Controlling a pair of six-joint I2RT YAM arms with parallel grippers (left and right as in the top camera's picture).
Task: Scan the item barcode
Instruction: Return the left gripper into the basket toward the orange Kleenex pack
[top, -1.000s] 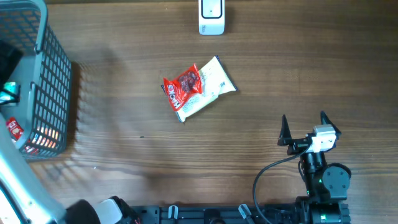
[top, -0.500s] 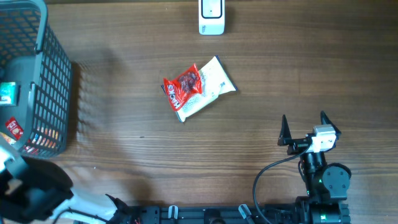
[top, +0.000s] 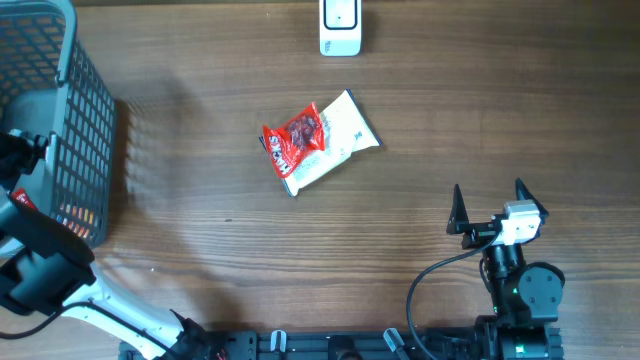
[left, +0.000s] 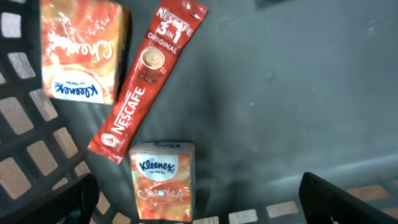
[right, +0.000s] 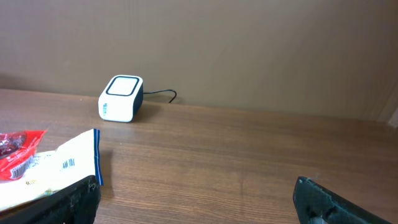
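On the table (top: 480, 100), a red snack packet on a white, blue-edged one; left fingers (left: 354, 199) and right fingers (top: 457, 207) wide apart, empty.

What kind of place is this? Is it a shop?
Probably a pretend shop checkout on a wooden table. There is a small white scanner, a grey shopping basket holding a Nescafe sachet and Kleenex packs, and two snack packets waiting.
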